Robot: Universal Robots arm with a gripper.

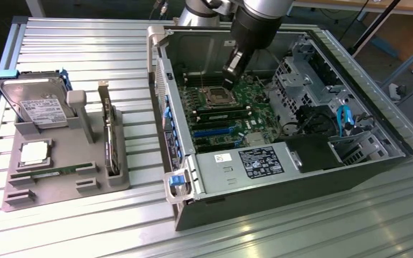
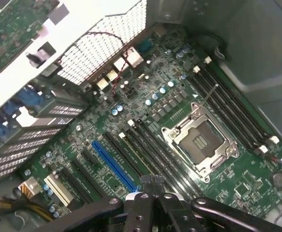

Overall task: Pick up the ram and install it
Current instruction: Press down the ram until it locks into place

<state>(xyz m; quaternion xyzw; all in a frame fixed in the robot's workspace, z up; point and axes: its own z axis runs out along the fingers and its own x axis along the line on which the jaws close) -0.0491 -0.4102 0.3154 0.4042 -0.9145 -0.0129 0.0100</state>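
1. Ram [image 1: 52,171]: a long, thin green stick lying flat in a slot of the grey tray [image 1: 20,201], at the tray's near side on the exterior view's left; well apart from the gripper.
2. Writing: the hard drive [image 1: 38,105] carries a white label with dark print, too small to read; the power supply [image 1: 246,164] in the case has a black label with white print and a small white sticker beside it, neither legible.
3. Tray contents: the hard drive stands tilted at the far end in a blue frame; the square silver processor [image 1: 34,153] lies flat between the drive and the ram; a thin board [image 1: 108,137] stands on edge along the tray's right side, kind unclear.
4. Computer case [image 1: 278,188]: lies open on the exterior view's right; inside it the motherboard [image 2: 83,140] shows an open, unfilled processor socket [image 2: 199,140], long dark memory slots on both sides of the socket, and one blue slot [image 2: 114,164].
5. Gripper [image 1: 229,83]: inside the case, low over the motherboard just beyond the socket; its fingers are pressed together; a small dark piece shows at their tips in the wrist view, and I cannot tell what it is.
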